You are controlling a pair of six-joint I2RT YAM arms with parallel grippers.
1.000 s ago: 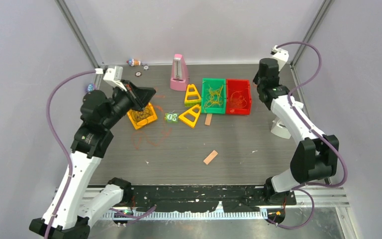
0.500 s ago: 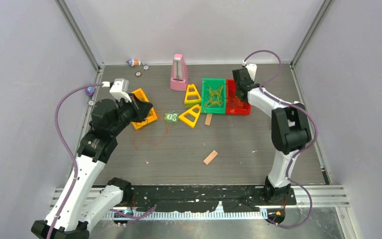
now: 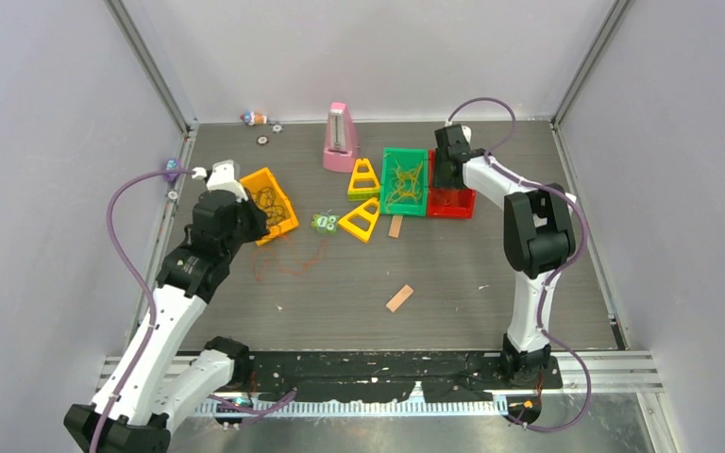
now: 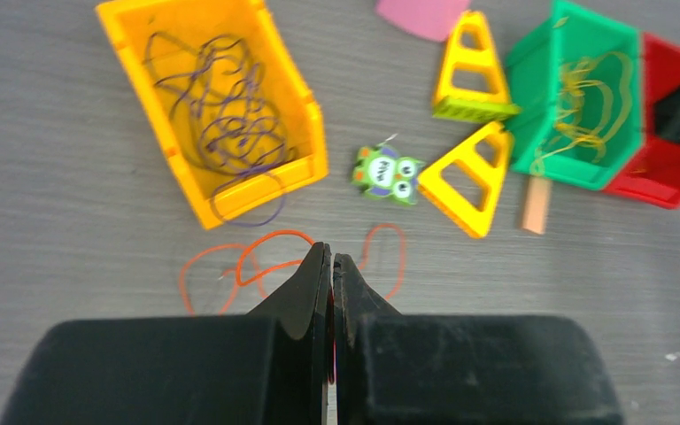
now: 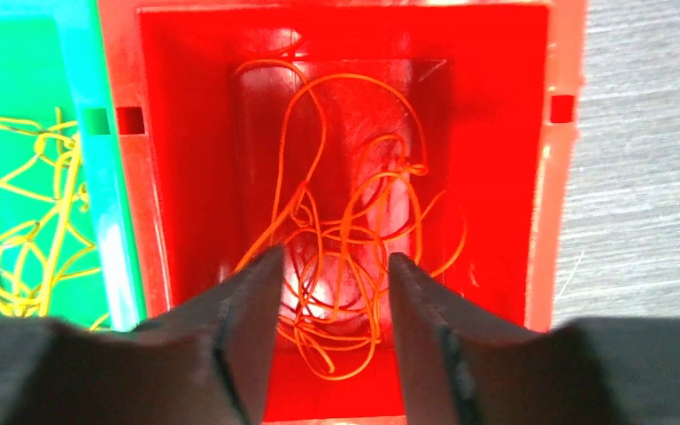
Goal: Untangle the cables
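Note:
One orange-red cable point(image 4: 270, 235) lies looped on the table point(image 3: 288, 260), just ahead of my left gripper point(image 4: 330, 252). That gripper point(image 3: 253, 225) is shut; a thin red sliver shows in the slit between its jaws, and I cannot tell if a cable is pinched. Dark purple cables point(image 4: 230, 133) fill the tilted yellow bin point(image 3: 262, 179). Yellow cables point(image 3: 404, 179) lie in the green bin point(image 3: 404, 152). My right gripper point(image 5: 335, 258) hangs open over the red bin point(image 5: 567, 177), above a tangle of orange-red cables point(image 5: 354, 195).
A pink wedge-shaped object point(image 3: 340, 140) stands at the back. Two yellow triangular frames point(image 3: 365, 179) point(image 3: 362, 219), a green owl toy point(image 3: 326, 223) and two small wooden blocks point(image 3: 396, 226) point(image 3: 399, 298) lie mid-table. Small trinkets point(image 3: 255, 118) sit at the back left.
My right arm swung in from the right side to over the red bin and its jaws opened. My left gripper drew back from over the yellow bin, staying shut.

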